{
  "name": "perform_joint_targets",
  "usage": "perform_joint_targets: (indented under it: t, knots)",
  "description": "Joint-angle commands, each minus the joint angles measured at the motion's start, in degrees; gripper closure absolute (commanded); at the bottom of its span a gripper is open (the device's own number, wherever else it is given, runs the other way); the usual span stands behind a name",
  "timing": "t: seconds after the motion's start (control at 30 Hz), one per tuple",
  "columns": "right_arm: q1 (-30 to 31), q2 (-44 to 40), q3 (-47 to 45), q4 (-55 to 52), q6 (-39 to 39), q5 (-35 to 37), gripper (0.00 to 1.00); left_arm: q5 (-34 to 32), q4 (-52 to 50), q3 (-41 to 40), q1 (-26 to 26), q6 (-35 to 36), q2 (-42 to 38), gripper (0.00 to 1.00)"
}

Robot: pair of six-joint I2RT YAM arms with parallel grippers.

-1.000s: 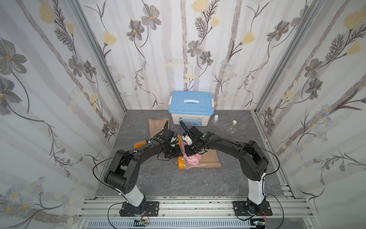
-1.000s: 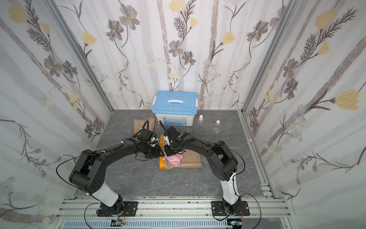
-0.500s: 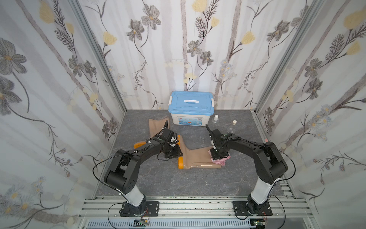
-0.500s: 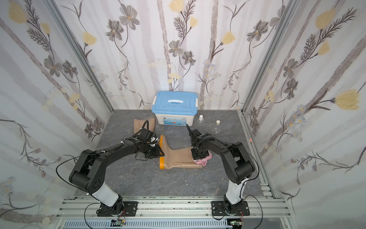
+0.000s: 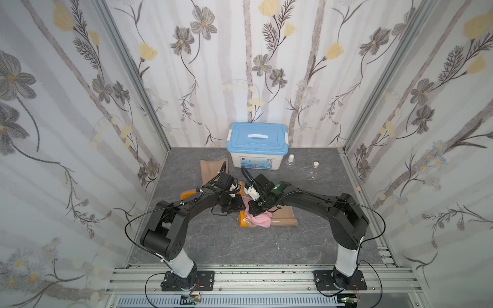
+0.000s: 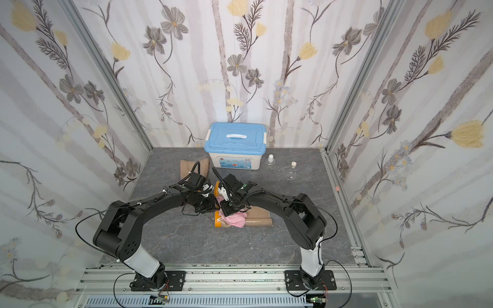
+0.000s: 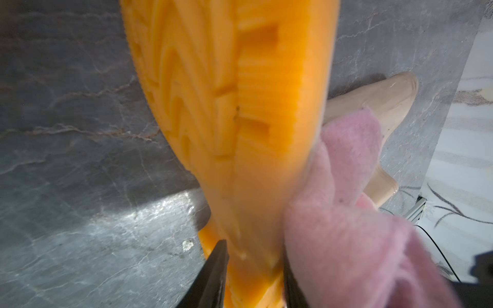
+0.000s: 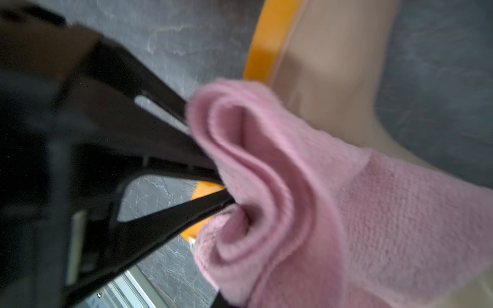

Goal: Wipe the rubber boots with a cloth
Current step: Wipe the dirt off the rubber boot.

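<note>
cloth sits pinched in the closed right gripper, draped on the boot by its sole for wiping. left gripper clamps that sole, likely steadying the boot.

Floral-papered walls, grey marbled floor.

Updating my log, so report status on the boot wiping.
Left tool clamped on boot sole. Right tool shut on pink cloth, draped over boot. Nothing blocking seen.
</note>
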Motion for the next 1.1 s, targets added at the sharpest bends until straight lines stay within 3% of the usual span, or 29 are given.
perform_joint_targets:
  t: [0.0,0.2,0.37,0.5,0.77,0.9,0.97,1.07]
  knots:
    - [-0.96,0.17,-2.97,-2.78,1.31,-0.29,1.0,-3.18,0.04,0.11,0.35,0.82,0.2,0.63]
    - [-12.67,-6.75,-15.28,-7.55,2.24,9.43,1.0,-2.82,0.36,-0.09,0.45,0.75,0.18,0.63]
    - [-21.47,-10.9,-20.1,-11.57,1.4,14.88,1.0,-2.63,0.48,0.0,0.52,0.84,0.45,0.63]
    - [-17.88,-12.48,-18.32,-6.5,0.64,8.96,1.0,-2.65,0.39,0.0,0.56,0.87,0.53,0.63]
    - [-0.71,-5.98,-5.11,1.17,4.26,3.18,1.0,-2.91,0.04,0.24,0.55,0.84,0.55,0.63]
    - [0.71,-4.47,-7.58,1.21,4.2,4.93,1.0,-2.91,0.04,0.16,0.59,0.96,0.61,0.63]
    - [0.1,-6.21,-11.8,0.62,4.17,9.14,1.0,-2.91,0.11,0.17,0.63,0.96,0.71,0.63]
    - [-5.13,-11.09,-19.03,-0.09,5.46,12.93,1.0,-2.83,0.19,0.16,0.71,0.93,0.85,0.63]
